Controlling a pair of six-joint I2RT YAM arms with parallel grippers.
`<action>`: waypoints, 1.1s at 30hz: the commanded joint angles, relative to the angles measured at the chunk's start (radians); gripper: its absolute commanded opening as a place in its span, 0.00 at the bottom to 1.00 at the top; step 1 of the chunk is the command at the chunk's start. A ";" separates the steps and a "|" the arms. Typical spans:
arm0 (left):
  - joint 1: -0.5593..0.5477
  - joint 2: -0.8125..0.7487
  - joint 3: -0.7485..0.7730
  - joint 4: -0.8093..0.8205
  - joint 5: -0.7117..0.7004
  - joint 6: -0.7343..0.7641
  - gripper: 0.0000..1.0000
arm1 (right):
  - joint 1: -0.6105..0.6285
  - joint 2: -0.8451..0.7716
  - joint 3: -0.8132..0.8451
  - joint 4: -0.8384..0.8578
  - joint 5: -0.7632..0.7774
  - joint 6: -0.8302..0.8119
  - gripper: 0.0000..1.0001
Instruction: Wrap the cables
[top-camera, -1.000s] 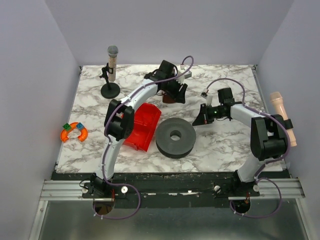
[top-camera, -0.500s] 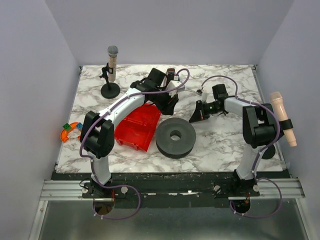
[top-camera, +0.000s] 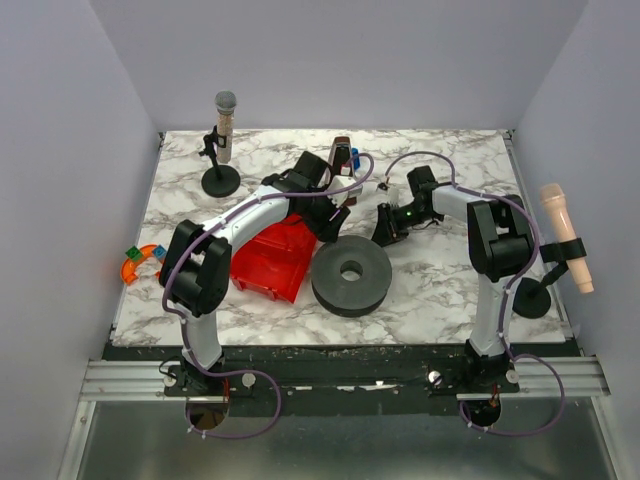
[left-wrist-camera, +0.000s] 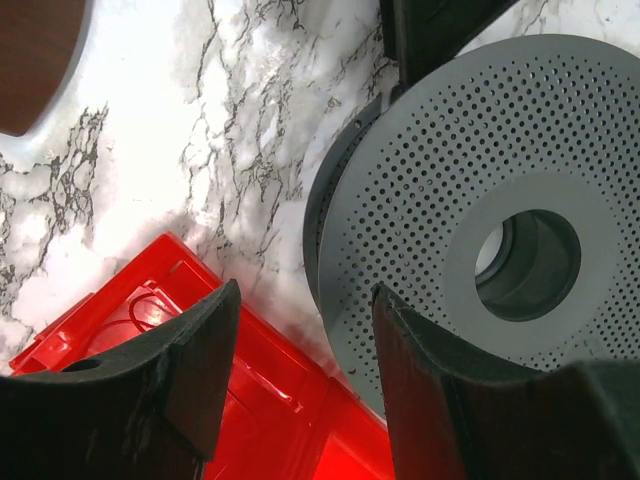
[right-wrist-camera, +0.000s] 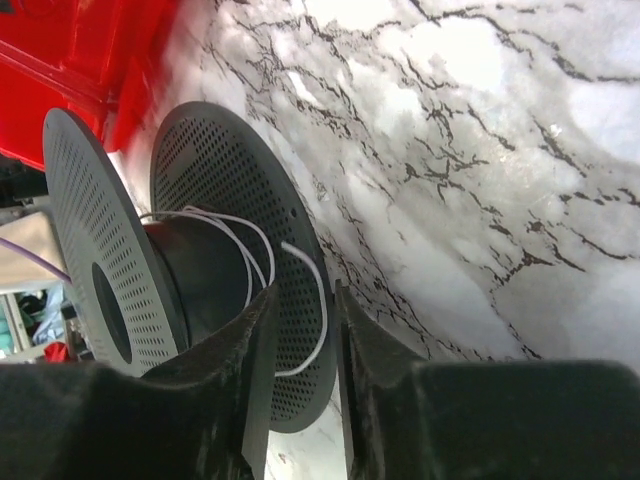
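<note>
TABLETOP: Two YAM arms crowd the black spool (top-camera: 351, 274), w/ the job of wrapping the cable (right-wrist-camera: 322, 300) clearly not done. The thread-thin white wire shows only a few loose turns on the hub betw. the two perforated flanges, and one slack loop bulges out over the far flange toward its rim. That loop is what the coming move turns on. It arcs into the gap of the right gripper (right-wrist-camera: 306, 295) and lies betw. its fingers (right-wrist-camera: 250, 380) just back of the tips, its run roughly lengthwise to them, i.e. along the gap, not across it. Those fingers stand parted by a slim gap, far wider than the wire, and nothing looks clamped. The hub sits ahead of the tips & off to one side, its axis crosswise to the fingers. The left gripper (left-wrist-camera: 305, 295) hangs w/ fingers spread wide & empty. The spool's top flange is ahead of it & beyond one fingertip, the red bin (left-wrist-camera: 250, 420) is back toward the palm, and the bare marble top (left-wrist-camera: 230, 150) shows ahead of the tips. No wire shows in the left wrist view. The right arm is thus plainly the nearer one. Prob. next step is a pinch on the loop, then a lead around the hub. Since the wire lies along the gap, it could slide out lengthwise if the grip is light.
</note>
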 joint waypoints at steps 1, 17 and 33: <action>0.001 -0.029 0.026 0.035 -0.028 -0.014 0.63 | 0.014 0.019 0.033 -0.085 0.011 -0.039 0.44; 0.002 -0.024 0.051 0.026 -0.017 -0.014 0.63 | 0.013 -0.056 0.145 -0.077 0.335 0.087 0.81; 0.043 -0.191 0.138 0.035 -0.175 -0.134 0.73 | -0.004 -0.476 0.021 0.189 0.757 0.232 1.00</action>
